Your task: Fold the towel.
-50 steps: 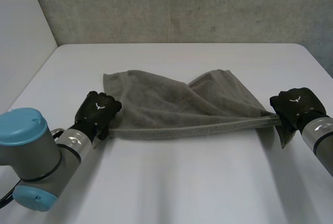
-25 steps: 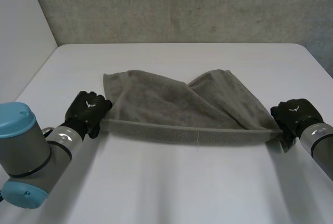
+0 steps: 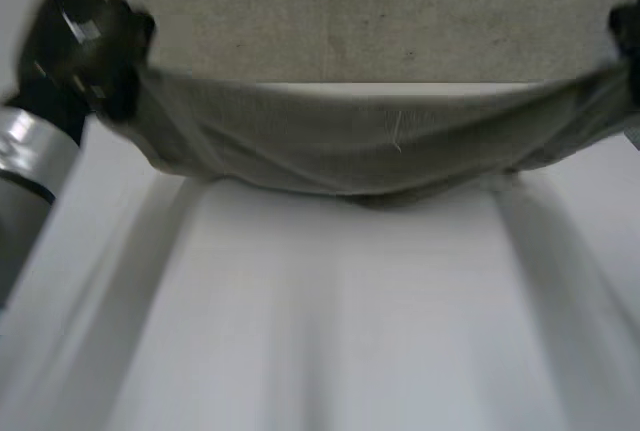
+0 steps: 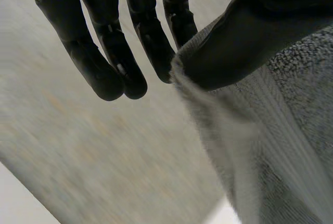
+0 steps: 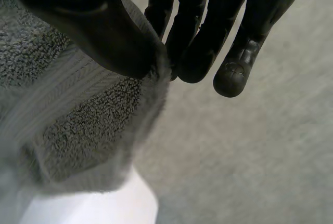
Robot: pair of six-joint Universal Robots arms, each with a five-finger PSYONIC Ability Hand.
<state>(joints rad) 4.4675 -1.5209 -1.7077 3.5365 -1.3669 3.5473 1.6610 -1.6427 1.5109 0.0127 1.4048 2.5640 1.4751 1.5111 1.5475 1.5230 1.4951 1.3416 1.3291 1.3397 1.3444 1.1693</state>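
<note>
Towel (image 3: 340, 146) now lifted, stretched between left hand (image 3: 85, 41) and right hand (image 3: 630, 29), fingers pinching its corners

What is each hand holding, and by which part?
Both hold the towel, hanging stretched between them: the left hand pinches one upper corner between thumb and fingers, the right hand the other.

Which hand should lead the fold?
Left, marginally: the left hand and right hand both pinch raised towel corners, but the left sits wholly in the head view, the right at its edge.
</note>
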